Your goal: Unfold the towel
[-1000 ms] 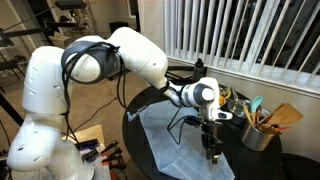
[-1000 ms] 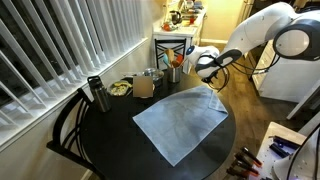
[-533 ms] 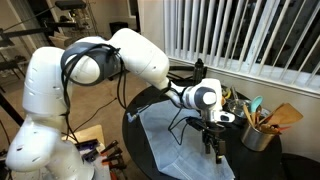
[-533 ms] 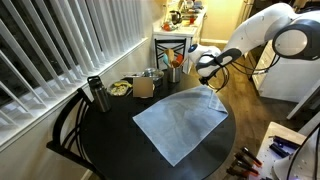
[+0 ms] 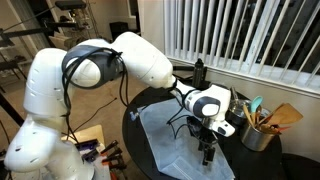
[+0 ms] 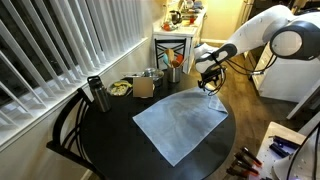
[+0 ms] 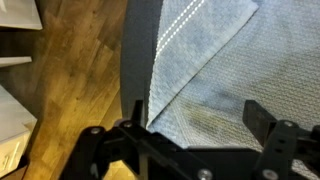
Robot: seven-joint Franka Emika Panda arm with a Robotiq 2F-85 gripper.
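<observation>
- Hanging from a white robot arm point(image 5: 140, 55), the gripper point(image 5: 207, 155) points down at a tilt over the towel point(image 5: 170, 140), close to the rim of a round black tabletop point(image 5: 134, 120).
- In the wrist view the gripper point(image 7: 198, 110) has its two dark fingers point(image 7: 137, 106) spread wide apart. Nothing is clamped between them, and only the towel point(image 7: 235, 70) shows in the gap below.
- The fingertips are above the cloth and do not touch it.
- In an exterior view the towel point(image 6: 180, 122) is pale blue-grey and lies spread flat. It covers a large part of the tabletop point(image 6: 110, 138), with its far corner under the gripper point(image 6: 212, 88).
- The wrist view shows a diagonal edge of cloth running across the picture, with what looks like another layer of cloth lying beneath it. A dotted line of stitching runs along the towel near the table rim, and a wooden floor point(image 7: 70, 70) lies beyond that rim.
- Near the window side of the tabletop stand a dark flask point(image 6: 97, 94), a bowl point(image 6: 120, 88), a brown box point(image 6: 143, 86) and a metal cup point(image 6: 155, 74), all apart from the towel.
- A pot of kitchen utensils point(image 5: 260, 130) stands near the gripper in an exterior view.
- A dark chair point(image 6: 68, 125) sits against the table, below white window blinds point(image 6: 60, 40).
</observation>
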